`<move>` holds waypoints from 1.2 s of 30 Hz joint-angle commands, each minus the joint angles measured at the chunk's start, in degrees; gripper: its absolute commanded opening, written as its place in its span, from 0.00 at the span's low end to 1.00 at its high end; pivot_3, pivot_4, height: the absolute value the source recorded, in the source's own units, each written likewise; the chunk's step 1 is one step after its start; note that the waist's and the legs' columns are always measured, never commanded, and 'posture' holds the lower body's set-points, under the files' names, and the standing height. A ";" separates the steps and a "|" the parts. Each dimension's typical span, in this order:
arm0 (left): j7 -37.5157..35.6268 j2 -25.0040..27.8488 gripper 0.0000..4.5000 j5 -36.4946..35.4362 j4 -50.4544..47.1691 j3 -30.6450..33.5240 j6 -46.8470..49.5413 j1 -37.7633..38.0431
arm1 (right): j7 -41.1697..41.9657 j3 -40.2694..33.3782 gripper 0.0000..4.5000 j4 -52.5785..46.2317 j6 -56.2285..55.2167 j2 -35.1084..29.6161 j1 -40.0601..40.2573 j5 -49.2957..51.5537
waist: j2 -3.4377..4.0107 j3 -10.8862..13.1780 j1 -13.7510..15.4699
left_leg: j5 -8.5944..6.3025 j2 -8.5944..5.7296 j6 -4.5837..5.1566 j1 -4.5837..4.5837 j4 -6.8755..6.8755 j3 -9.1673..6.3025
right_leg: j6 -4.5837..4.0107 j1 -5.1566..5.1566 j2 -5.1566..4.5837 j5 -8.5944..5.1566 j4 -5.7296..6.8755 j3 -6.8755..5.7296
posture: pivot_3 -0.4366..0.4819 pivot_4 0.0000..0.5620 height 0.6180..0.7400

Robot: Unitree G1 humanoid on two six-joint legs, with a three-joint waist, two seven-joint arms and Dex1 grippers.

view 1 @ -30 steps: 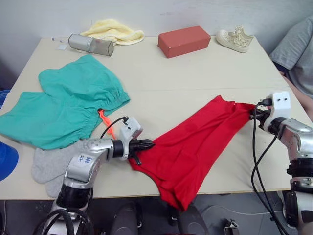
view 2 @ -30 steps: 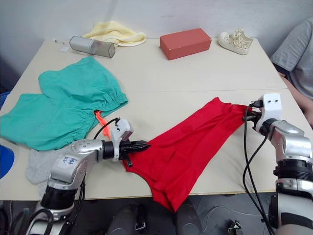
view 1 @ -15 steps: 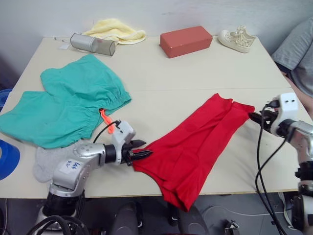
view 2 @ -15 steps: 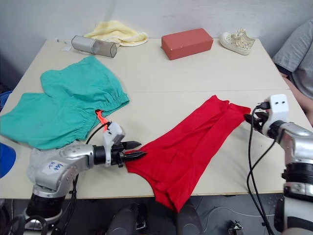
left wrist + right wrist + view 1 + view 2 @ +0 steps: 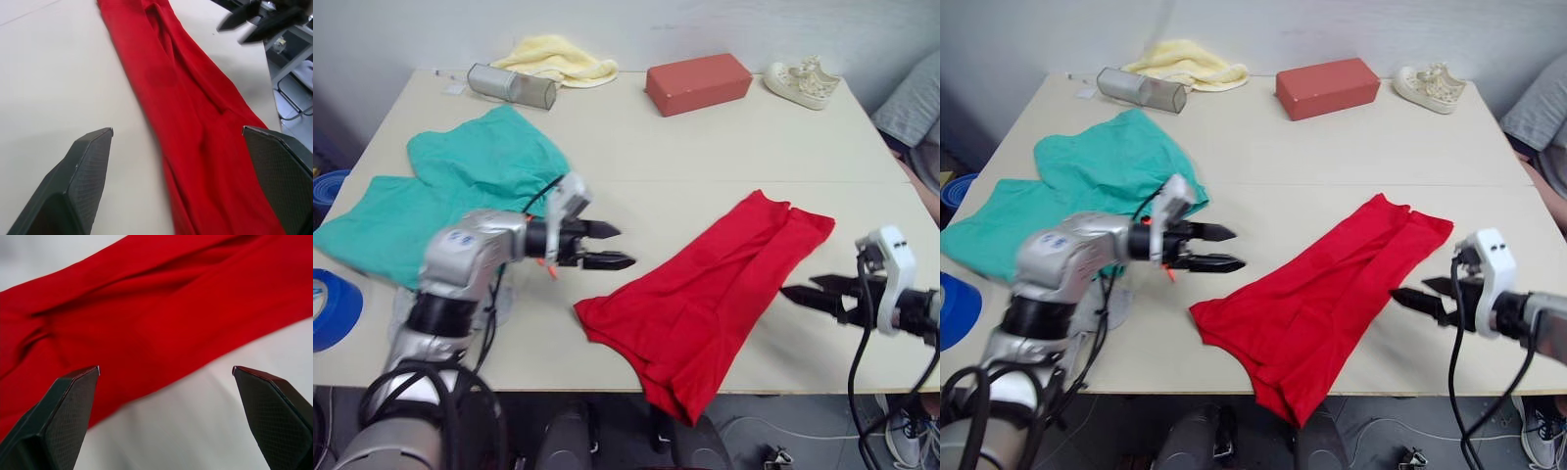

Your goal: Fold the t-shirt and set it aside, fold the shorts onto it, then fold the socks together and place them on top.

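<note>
- The t-shirt (image 5: 705,304) is laid as a long diagonal strip near the counter's (image 5: 705,147) front edge, one end drooping over that edge; it is judged to be half folded, lengthwise.
- The left claw (image 5: 612,246) and the right claw (image 5: 803,295) are held spread and empty, just off opposite sides of the strip, probably to take fresh holds for a crosswise fold.
- The shorts (image 5: 470,176) are left flat by the left edge, awaiting their turn.

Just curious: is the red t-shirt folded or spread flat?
Folded, loosely: the t-shirt lies doubled lengthwise in a long creased band, one end overhanging the table.
</note>
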 commanded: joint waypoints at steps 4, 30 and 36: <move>-3.22 -8.38 0.99 7.52 20.03 -5.40 -12.65 -9.22 | -7.24 -5.28 0.99 -10.13 7.97 8.51 4.59 4.46 | -0.01 -0.01 -0.10 | -0.01 -0.03 0.13 -0.75 0.24 0.15 | 0.06 -0.78 0.07 0.03 0.19 0.08 | 0.48 0.27 1.00; 10.31 -29.27 0.99 19.26 61.08 4.09 -34.07 -25.64 | -40.13 8.31 0.99 -12.36 7.08 25.57 9.47 22.46 | -1.29 -0.80 -1.62 | 0.09 0.04 0.64 -0.75 0.19 -0.46 | -0.17 -0.57 0.13 0.17 0.22 -0.77 | 0.48 0.27 1.00; 7.03 -24.43 0.99 21.10 61.42 5.60 -32.57 -26.80 | -44.14 8.22 0.99 -11.85 2.59 21.88 11.03 28.17 | -1.28 -0.81 -1.52 | 0.11 0.04 0.61 -0.76 0.13 -0.44 | -0.17 -0.63 0.15 0.17 0.25 -0.77 | 0.48 0.27 1.00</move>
